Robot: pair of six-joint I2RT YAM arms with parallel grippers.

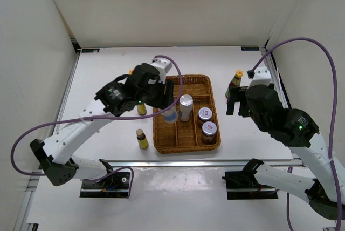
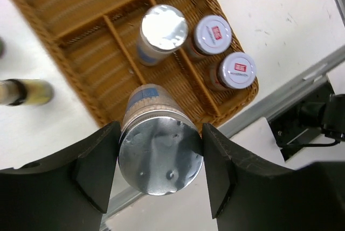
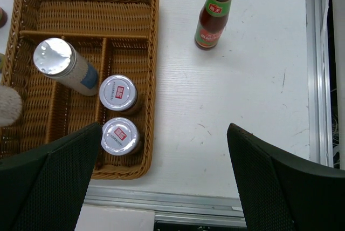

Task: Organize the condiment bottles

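Four silver-lidded jars are showing, and your left jaws are holding one of them, the tall jar (image 2: 160,158). One finger is pressing each side of it just under the lid, so the jaws are only as far apart as the jar is wide. They are holding it tilted over the left long slot of the wicker tray (image 3: 153,26). Its base is clear of the wicker.

A second tall jar (image 1: 185,107) is standing in the middle slot, just beside the held one. Two short jars (image 3: 118,92) (image 3: 121,135) are sitting in the right slot, one behind the other and nearly touching.

Your right jaws are hanging wide open and gripping nothing, over the table (image 3: 242,107) to the right of the tray. A red-and-green sauce bottle (image 3: 214,18) is standing upright on the table there, apart from the tray. Two small brown bottles (image 1: 142,138) (image 1: 142,109) are standing on the table left of the tray, the farther one partly hidden by your left arm.
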